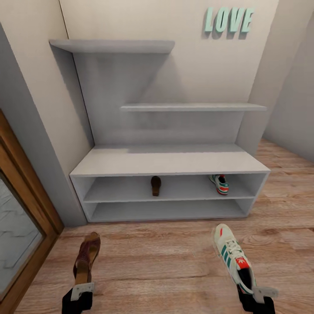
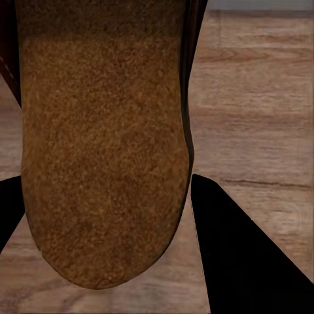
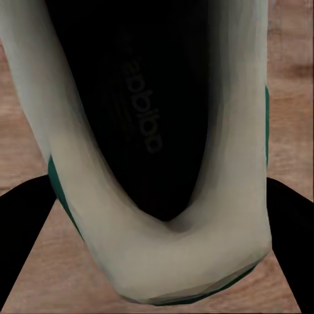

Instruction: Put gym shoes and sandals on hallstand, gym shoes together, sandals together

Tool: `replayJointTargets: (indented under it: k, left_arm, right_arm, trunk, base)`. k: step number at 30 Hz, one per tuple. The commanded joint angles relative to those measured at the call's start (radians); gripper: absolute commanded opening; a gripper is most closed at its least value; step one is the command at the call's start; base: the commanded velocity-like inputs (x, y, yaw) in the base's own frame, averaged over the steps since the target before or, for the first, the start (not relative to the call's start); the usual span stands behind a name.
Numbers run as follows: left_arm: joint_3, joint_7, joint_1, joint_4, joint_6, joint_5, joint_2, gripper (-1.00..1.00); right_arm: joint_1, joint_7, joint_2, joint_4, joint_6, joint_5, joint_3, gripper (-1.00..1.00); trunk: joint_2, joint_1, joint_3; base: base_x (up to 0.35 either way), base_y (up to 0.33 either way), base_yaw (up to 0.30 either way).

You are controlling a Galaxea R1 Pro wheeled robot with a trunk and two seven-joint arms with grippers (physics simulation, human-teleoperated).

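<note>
Corridor floor (image 1: 165, 261) is wood plank, with the pale grey hallstand (image 1: 170, 163) against the back wall and "LOVE" letters (image 1: 229, 19) above it. Upper open shelf of the hallstand holds one sandal (image 1: 155, 185) near the middle and one gym shoe (image 1: 220, 183) towards the right, well apart from each other. Left tool (image 1: 82, 291) pinches the heel of the second sandal (image 1: 87, 257), toe pointing at the hallstand, held over the floor; left wrist view shows its footbed (image 2: 101, 137) between the dark fingers (image 2: 248, 261). Right tool (image 1: 257, 295) pinches the heel of the second gym shoe (image 1: 233, 257), also aimed forward; right wrist view looks into its opening (image 3: 147, 111).
</note>
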Motion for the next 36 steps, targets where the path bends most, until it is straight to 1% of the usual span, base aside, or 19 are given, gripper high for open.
replayJointTargets:
  k: [1,2,3,4,5,6,7,8,10,11,12,13,15,18,21,23,26,33,36]
  left_arm:
    - [0.009,0.0,-0.014,0.001,0.014,-0.014,0.0,-1.0]
    - [0.009,0.0,-0.04,0.0,0.052,-0.014,0.0,-1.0]
    - [0.01,0.001,-0.053,0.0,0.075,-0.014,-0.001,-1.0]
    - [0.01,0.006,-0.082,-0.001,0.124,-0.014,-0.001,-1.0]
    - [0.01,0.01,-0.097,-0.002,0.15,-0.013,-0.002,-1.0]
    - [0.009,0.022,-0.129,-0.002,0.203,-0.013,-0.005,-1.0]
    - [0.009,0.029,-0.146,-0.002,0.23,-0.013,-0.007,-1.0]
    - [0.009,0.044,-0.18,-0.003,0.281,-0.013,-0.015,-1.0]
    - [0.008,0.06,-0.213,-0.003,0.327,-0.016,-0.025,-1.0]
    - [0.006,0.075,-0.245,-0.003,0.367,-0.022,-0.039,-1.0]
    - [0.004,0.082,-0.26,-0.003,0.383,-0.026,-0.045,-1.0]
    - [0.0,0.1,-0.291,-0.004,0.411,-0.037,-0.059,-1.0]
    - [-0.005,0.12,-0.322,-0.003,0.433,-0.052,-0.071,-1.0]
    - [-0.016,0.188,-0.389,-0.003,0.482,-0.09,-0.102,-1.0]
    - [-0.02,0.254,-0.438,-0.003,0.527,-0.112,-0.133,-1.0]
    - [-0.021,0.277,-0.473,-0.003,0.555,-0.118,-0.147,-1.0]
    - [-0.022,0.284,-0.493,-0.003,0.565,-0.122,-0.151,-1.0]
    - [-0.024,0.285,-0.485,-0.003,0.55,-0.123,-0.152,-1.0]
    - [-0.031,0.285,-0.484,-0.003,0.55,-0.123,-0.153,-1.0]
  right_arm:
    - [-0.001,-0.017,-0.002,0.001,-0.003,0.01,-0.015,-1.0]
    - [-0.001,-0.042,-0.006,0.001,-0.003,0.005,-0.041,-1.0]
    - [-0.001,-0.052,-0.008,0.001,-0.003,0.003,-0.053,-1.0]
    - [-0.001,-0.067,-0.011,0.001,-0.003,0.0,-0.076,-1.0]
    - [-0.001,-0.072,-0.013,0.001,-0.003,-0.001,-0.087,-1.0]
    - [-0.001,-0.079,-0.019,0.001,-0.003,-0.002,-0.103,-1.0]
    - [-0.001,-0.082,-0.023,0.001,-0.002,-0.003,-0.11,-1.0]
    - [-0.001,-0.086,-0.032,0.0,-0.002,-0.004,-0.121,-1.0]
    - [-0.001,-0.088,-0.039,0.0,-0.002,-0.005,-0.129,-1.0]
    - [-0.001,-0.089,-0.044,-0.001,-0.002,-0.006,-0.134,-1.0]
    - [-0.001,-0.09,-0.046,-0.001,-0.002,-0.006,-0.135,-1.0]
    - [-0.001,-0.09,-0.048,-0.001,-0.001,-0.007,-0.138,-1.0]
    - [-0.001,-0.09,-0.049,-0.001,-0.001,-0.008,-0.14,-1.0]
    - [-0.001,-0.09,-0.045,0.0,0.0,-0.008,-0.141,-1.0]
    - [-0.001,-0.089,-0.043,0.001,0.001,-0.009,-0.141,-1.0]
    - [-0.001,-0.088,-0.042,0.001,0.001,-0.009,-0.141,-1.0]
    - [-0.001,-0.088,-0.042,-0.001,0.002,-0.009,-0.142,-1.0]
    - [-0.001,-0.09,-0.041,-0.004,0.002,-0.009,-0.142,-1.0]
    - [-0.001,-0.09,-0.041,-0.004,0.002,-0.009,-0.142,-1.0]
  trunk:
    - [0.0,0.0,-0.001]
    - [0.0,0.0,-0.001]
    - [0.0,0.0,-0.001]
    - [0.0,0.0,-0.001]
    - [0.0,0.0,-0.001]
    - [0.0,0.0,-0.001]
    - [0.0,0.0,-0.001]
    - [0.0,0.0,-0.001]
    - [0.0,0.0,-0.001]
    - [0.0,0.0,-0.001]
    - [0.0,0.0,-0.001]
    - [0.0,0.0,-0.001]
    - [0.0,0.0,-0.001]
    - [0.0,0.0,-0.001]
    - [0.0,0.0,-0.001]
    - [0.0,0.0,-0.001]
    - [0.0,0.0,-0.001]
    - [0.0,0.0,-0.001]
    - [0.0,0.0,-0.001]
  base:
    - [0.0,0.0,0.0]
    - [0.0,0.0,0.0]
    - [0.0,0.0,0.0]
    - [0.0,0.0,0.0]
    - [0.0,0.0,0.0]
    - [0.0,0.0,0.0]
    - [0.0,0.0,0.0]
    - [0.0,0.0,0.0]
    - [0.0,0.0,0.0]
    - [0.0,0.0,0.0]
    - [0.0,0.0,0.0]
    - [0.0,0.0,0.0]
    - [0.0,0.0,0.0]
    - [0.0,0.0,0.0]
    - [0.0,0.0,0.0]
    - [0.0,0.0,0.0]
    - [0.0,0.0,0.0]
    - [0.011,0.0,0.0]
    - [0.191,-0.007,-0.002]
